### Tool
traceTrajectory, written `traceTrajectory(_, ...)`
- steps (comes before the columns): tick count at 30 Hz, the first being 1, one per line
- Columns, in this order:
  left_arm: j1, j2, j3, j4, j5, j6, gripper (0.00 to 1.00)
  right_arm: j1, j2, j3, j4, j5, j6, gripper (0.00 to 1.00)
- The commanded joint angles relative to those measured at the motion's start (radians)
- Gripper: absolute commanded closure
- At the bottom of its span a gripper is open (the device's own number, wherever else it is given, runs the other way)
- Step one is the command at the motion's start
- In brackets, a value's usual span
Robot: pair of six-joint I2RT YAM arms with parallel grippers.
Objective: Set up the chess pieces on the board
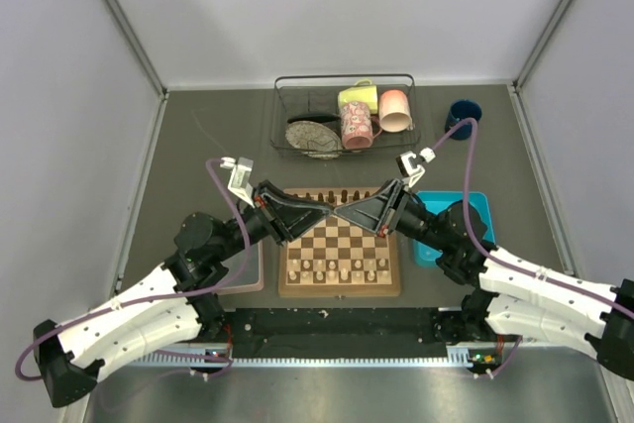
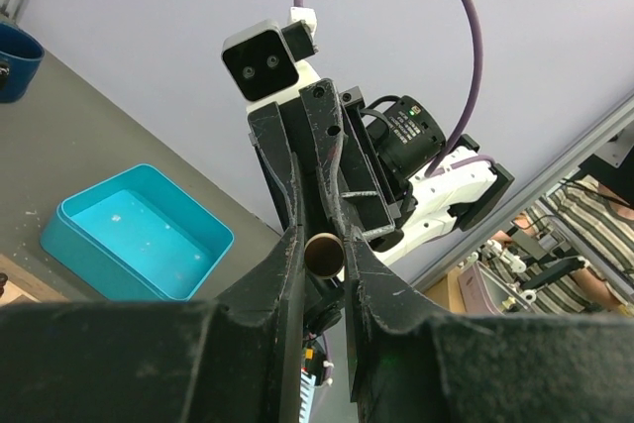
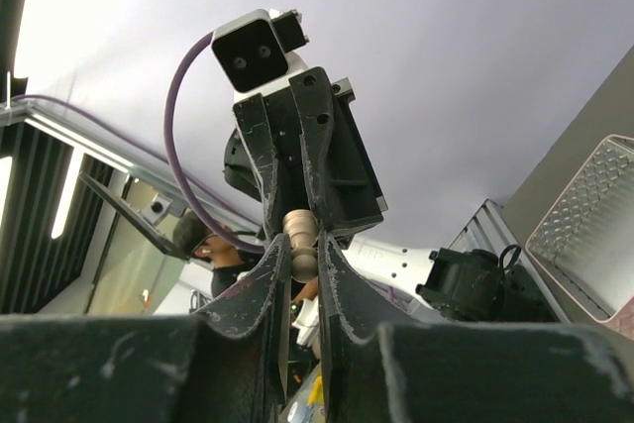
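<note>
My two grippers meet tip to tip above the far half of the board. A pale cream chess piece is pinched between them. The left gripper is shut on its round base end. The right gripper is shut on its other end, fingers touching it on both sides. The piece itself is hidden in the top view. A row of pale pieces stands on the board's near side. Dark pieces stand along its far edge.
A teal tray lies right of the board, also seen in the left wrist view. A clear pinkish tray lies left of the board. A wire rack with mugs stands at the back, and a dark blue cup to its right.
</note>
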Motion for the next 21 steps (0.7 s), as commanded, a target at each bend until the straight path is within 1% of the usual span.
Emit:
traceTrajectory(1, -0.003, -0.016, -0.011, 0.033, -0.018, 0.005, 1.00, 0.017, 0.006, 0.038, 0.070, -0.012, 0.003, 0.92)
traceTrajectory(2, -0.002, -0.019, -0.009, 0.030, -0.018, 0.006, 1.00, 0.019, 0.006, 0.040, 0.071, -0.010, 0.004, 0.96)
traceTrajectory(4, -0.003, -0.022, -0.012, 0.025, -0.024, 0.008, 1.00, 0.019, 0.006, 0.040, 0.068, -0.012, 0.004, 0.99)
traceTrajectory(10, -0.003, -0.022, -0.014, 0.020, -0.027, 0.009, 1.00, 0.017, 0.006, 0.046, 0.067, -0.015, 0.010, 1.00)
traceTrajectory(11, -0.003, -0.023, -0.014, 0.022, -0.028, 0.009, 1.00, 0.019, 0.008, 0.049, 0.065, -0.015, 0.010, 0.91)
traceTrajectory(18, -0.005, -0.030, -0.011, 0.017, -0.035, 0.017, 1.00, 0.019, 0.013, 0.058, 0.060, -0.027, 0.012, 0.80)
traceTrajectory(20, -0.002, -0.033, -0.011, 0.014, -0.039, 0.017, 1.00, 0.019, 0.013, 0.058, 0.060, -0.029, 0.012, 0.74)
traceTrajectory(21, -0.003, -0.034, -0.011, 0.013, -0.041, 0.017, 1.00, 0.019, 0.013, 0.058, 0.060, -0.029, 0.012, 0.74)
